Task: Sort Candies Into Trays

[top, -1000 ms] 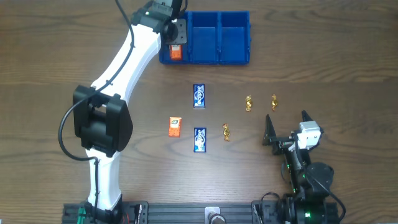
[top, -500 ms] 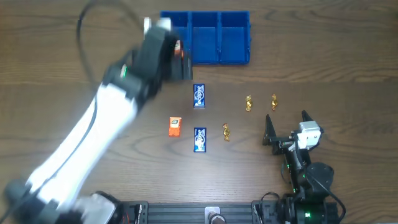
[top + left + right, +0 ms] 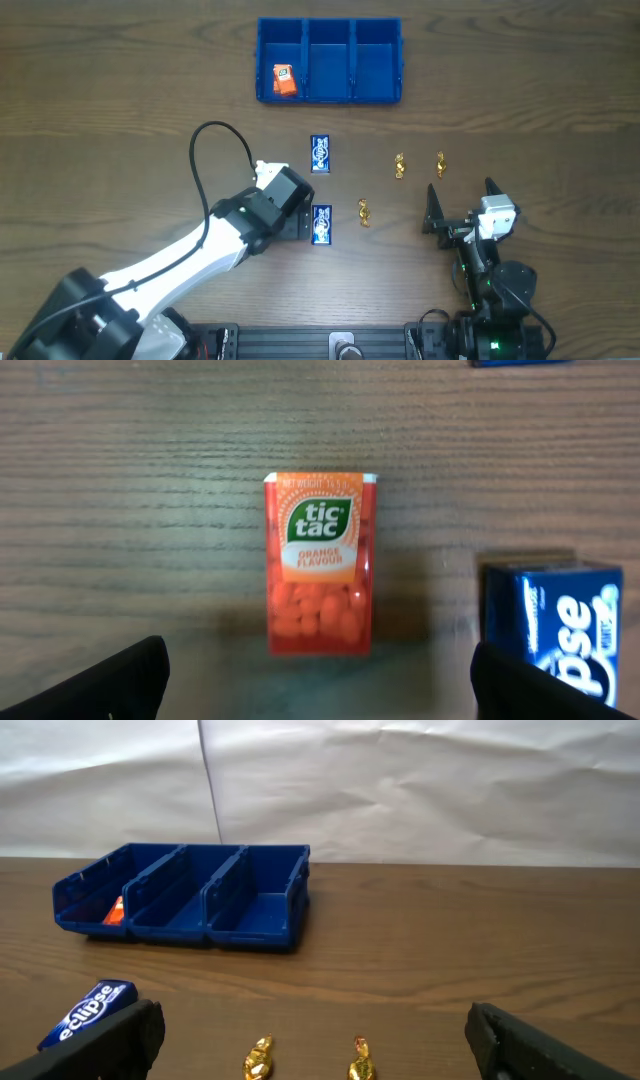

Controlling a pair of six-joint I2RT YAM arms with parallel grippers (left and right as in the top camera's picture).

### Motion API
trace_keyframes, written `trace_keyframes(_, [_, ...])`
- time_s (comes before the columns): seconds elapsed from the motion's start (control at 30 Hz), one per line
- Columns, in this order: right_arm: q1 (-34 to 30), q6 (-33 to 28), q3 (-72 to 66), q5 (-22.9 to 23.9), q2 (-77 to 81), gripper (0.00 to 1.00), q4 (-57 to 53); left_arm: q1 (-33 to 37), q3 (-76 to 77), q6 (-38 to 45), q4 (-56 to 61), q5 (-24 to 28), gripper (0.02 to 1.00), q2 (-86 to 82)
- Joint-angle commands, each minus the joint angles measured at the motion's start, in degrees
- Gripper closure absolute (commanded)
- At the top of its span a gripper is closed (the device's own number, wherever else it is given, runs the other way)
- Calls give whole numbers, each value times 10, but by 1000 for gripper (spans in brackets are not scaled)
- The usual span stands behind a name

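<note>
Squarely under spread left hand (image 3: 318, 682), orange candy box (image 3: 320, 565)

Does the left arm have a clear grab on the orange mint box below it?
Probably yes: the left end effector is open above the orange mint box, the blue gum box lying apart beside it.

light: bright, even | shadows: soft, faint (darkest beside orange box (image 3: 318, 565))

My left arm (image 3: 190, 262) is white shell with chunky black joints and a black cable (image 3: 193, 160) looping off it. Right arm (image 3: 490, 285)'s black, white block (image 3: 497, 213) behind the pointy black right claw (image 3: 460, 185), maybe a green light (image 3: 493, 347) low down.
</note>
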Motion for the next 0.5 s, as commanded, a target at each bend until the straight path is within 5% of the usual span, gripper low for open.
trace_keyframes(0.03, [4,-7,0,3,-4,3,-5,0,0,-12,19,-6,60,36])
trace_keyframes(0.5, [4,-7,0,3,-4,1,-5,22,1,-10,62,-24,187,83])
